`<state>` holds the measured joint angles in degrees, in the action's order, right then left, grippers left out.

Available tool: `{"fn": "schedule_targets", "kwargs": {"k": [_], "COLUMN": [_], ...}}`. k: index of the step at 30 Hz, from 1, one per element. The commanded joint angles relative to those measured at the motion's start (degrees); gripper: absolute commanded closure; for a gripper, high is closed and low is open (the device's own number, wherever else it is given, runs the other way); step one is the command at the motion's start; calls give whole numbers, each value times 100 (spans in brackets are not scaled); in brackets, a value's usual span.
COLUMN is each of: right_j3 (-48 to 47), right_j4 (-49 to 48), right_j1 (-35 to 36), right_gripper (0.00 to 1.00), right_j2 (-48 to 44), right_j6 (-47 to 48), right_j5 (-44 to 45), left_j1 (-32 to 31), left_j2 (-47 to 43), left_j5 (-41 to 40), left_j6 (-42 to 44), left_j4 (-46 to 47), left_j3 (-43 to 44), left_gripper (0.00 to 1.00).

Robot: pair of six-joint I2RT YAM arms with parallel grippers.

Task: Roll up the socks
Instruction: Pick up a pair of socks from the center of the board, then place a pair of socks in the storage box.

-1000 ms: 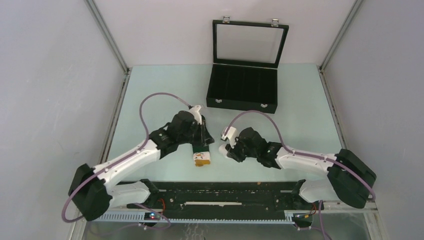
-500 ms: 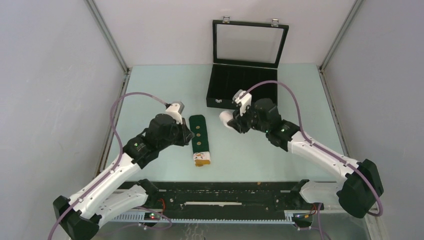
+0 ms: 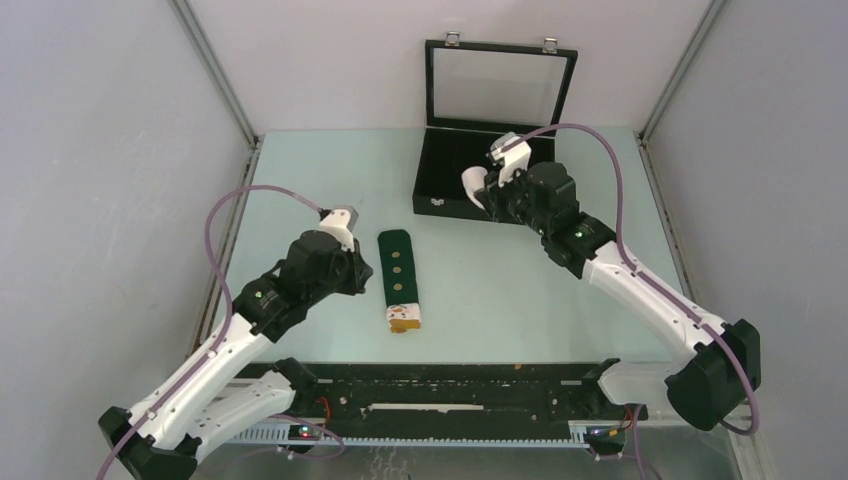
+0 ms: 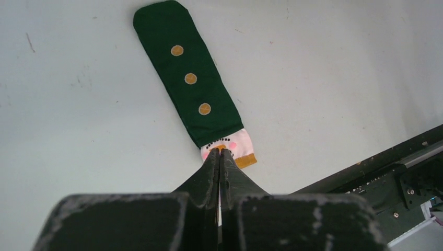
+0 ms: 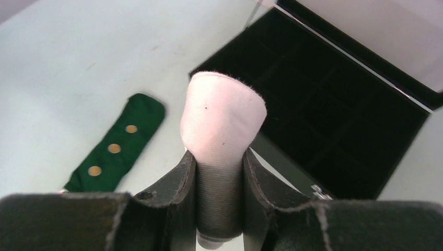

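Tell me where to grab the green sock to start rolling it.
I'd pinch the white-orange end of the green sock, coming down from the near side. It lies flat and straight, and that end sits just off the shut left gripper.

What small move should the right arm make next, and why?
Likely lower the white sock into the open black case and release: the right gripper clamps it rolled, above the case, while the green sock lies flat.
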<state>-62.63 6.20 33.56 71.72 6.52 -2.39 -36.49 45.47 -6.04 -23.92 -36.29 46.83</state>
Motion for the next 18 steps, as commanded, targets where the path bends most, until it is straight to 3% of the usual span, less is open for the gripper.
{"fn": "schedule_targets", "kwargs": {"k": [1, 5, 11, 15, 18], "right_j3": [-383, -619, -959, -1545, -1670], "right_j4": [-79, 58, 331, 1210, 1351], "right_j1": [-218, -287, -708, -965, -1229], "right_gripper": [100, 100, 100, 100, 100], "right_j2": [193, 503, 1023, 1568, 1858], "right_j6": [135, 192, 675, 949, 1100], "right_j5": [685, 1387, 1170, 757, 458], "left_j1": [93, 145, 169, 211, 237], "left_j2": [-164, -192, -224, -296, -310], "left_j5": [-229, -231, -187, -112, -39], "left_j6": [301, 352, 388, 353, 330], "left_j4": [-77, -80, -2, 131, 149], "left_j3": [449, 420, 316, 165, 124], "left_gripper": [100, 100, 100, 100, 100]}}
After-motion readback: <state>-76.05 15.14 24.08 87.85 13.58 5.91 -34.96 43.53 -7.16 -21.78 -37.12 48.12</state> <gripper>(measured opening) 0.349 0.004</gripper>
